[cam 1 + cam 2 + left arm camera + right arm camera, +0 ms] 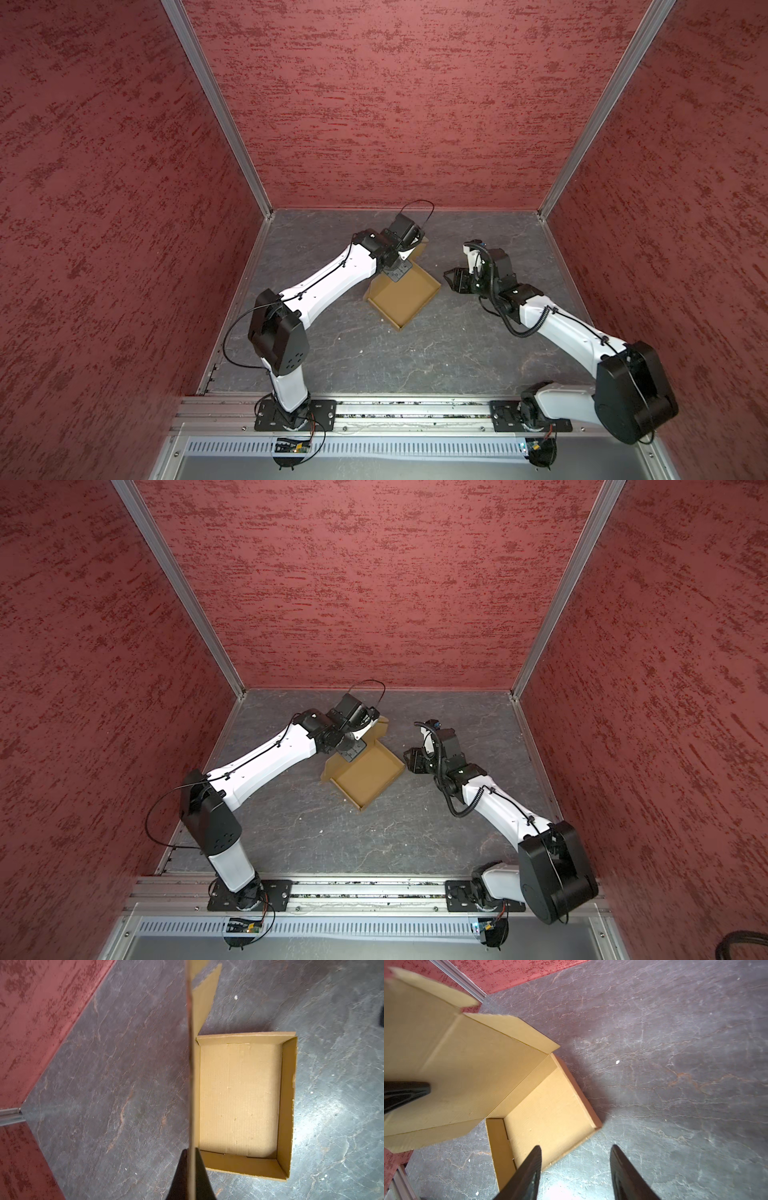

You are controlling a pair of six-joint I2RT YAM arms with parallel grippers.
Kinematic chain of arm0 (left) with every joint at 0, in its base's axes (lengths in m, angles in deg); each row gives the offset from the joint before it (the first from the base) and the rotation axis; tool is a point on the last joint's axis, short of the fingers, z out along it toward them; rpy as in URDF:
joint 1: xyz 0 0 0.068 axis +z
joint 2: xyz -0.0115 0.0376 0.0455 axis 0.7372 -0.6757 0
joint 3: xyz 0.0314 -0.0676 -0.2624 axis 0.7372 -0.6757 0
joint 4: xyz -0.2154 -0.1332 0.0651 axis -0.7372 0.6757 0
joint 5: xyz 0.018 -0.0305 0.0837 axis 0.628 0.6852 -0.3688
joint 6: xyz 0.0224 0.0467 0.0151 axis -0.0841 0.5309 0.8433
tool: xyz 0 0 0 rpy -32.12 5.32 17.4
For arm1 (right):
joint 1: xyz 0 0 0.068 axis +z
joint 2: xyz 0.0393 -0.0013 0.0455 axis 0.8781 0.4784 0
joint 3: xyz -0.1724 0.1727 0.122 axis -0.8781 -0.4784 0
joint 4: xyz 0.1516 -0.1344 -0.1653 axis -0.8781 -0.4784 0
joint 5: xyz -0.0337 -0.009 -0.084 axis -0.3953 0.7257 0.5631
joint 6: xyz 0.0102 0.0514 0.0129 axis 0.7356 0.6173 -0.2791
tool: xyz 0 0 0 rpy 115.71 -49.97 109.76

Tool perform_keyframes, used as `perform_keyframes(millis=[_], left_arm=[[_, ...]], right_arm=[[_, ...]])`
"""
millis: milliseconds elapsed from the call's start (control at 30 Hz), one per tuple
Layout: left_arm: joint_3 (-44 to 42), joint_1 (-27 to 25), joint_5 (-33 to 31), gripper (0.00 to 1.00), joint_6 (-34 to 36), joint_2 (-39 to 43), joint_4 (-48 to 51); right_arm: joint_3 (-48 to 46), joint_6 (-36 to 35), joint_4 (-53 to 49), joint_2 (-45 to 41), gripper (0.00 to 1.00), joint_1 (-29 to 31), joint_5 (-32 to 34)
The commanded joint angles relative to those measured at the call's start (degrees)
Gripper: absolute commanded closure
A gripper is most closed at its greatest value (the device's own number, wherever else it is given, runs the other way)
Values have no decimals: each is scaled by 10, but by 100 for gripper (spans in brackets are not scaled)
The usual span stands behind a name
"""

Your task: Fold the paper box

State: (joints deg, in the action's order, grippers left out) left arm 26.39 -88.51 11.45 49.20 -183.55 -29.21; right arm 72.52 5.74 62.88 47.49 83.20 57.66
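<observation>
One box (405, 301) sits near the bench's (415, 357) middle, left gripper (192, 1152) pinching its raised lid (456, 1064), likely to close it, right gripper (575, 1146) nearby with jaws spread.

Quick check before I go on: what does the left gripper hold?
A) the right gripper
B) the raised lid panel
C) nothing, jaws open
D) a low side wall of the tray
B: the left gripper is shut on the upright lid panel of the paper box, seen edge-on in the left wrist view.
</observation>
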Motion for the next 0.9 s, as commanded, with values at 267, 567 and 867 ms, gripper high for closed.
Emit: perform_keyframes(millis=[267, 567, 867], left_arm=[[15, -30, 62, 95, 85, -6, -58], [65, -49, 76, 90, 103, -46, -11], [74, -59, 63, 73, 99, -70, -7]], right_arm=[[-17, 9, 1, -27, 46, -27, 17], [-39, 14, 3, -46, 45, -74, 23], [-54, 19, 17, -39, 45, -97, 13]])
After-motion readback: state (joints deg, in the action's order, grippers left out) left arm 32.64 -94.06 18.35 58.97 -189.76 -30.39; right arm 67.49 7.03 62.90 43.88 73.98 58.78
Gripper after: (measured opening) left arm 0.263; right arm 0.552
